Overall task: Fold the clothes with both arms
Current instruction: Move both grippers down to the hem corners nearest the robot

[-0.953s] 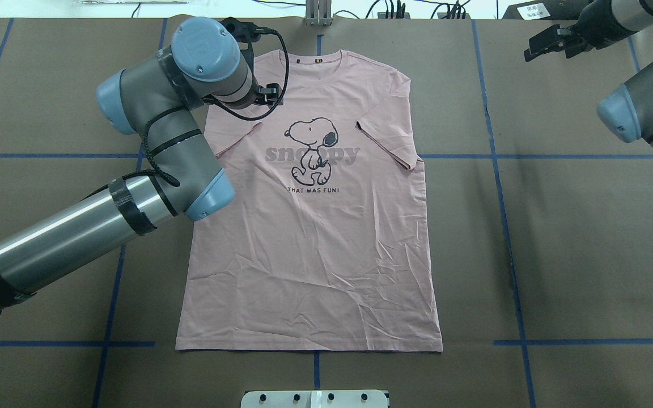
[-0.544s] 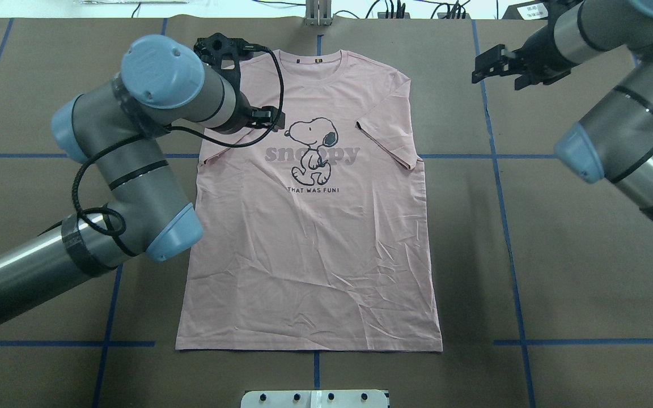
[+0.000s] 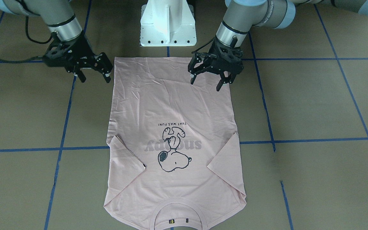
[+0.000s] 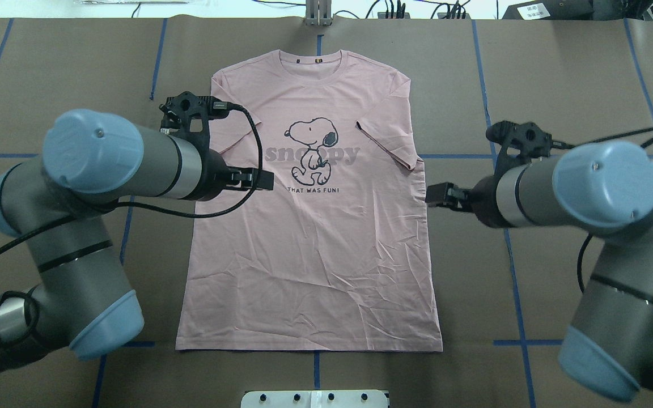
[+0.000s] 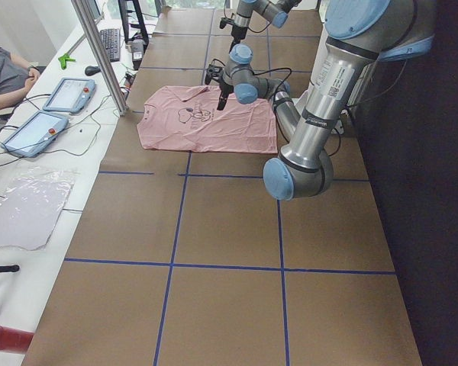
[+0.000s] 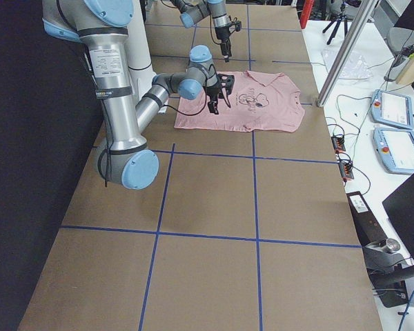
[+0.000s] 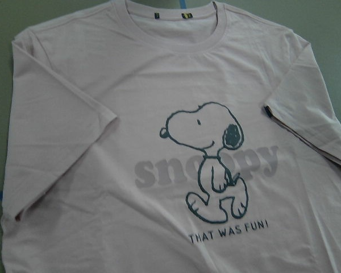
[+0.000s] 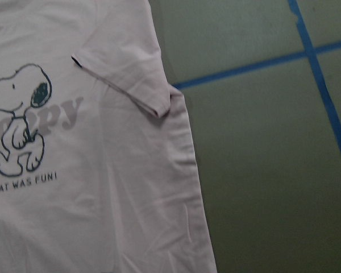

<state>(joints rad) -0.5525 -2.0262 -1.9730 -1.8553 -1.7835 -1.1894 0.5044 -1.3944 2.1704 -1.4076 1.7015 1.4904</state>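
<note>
Both wide, empty: left end effector (image 3: 208,81) above T-shirt (image 3: 171,105), right end effector (image 3: 95,76) beside its edge.

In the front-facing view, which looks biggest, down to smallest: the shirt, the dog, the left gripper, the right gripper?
1. shirt
2. left gripper and right gripper: they look about alike, so no ranking between them
3. dog

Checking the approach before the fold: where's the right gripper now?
Right gripper sits upper left in the front-facing view, open, raised just outside the shirt's side edge between sleeve and hem, not touching the cloth.
</note>
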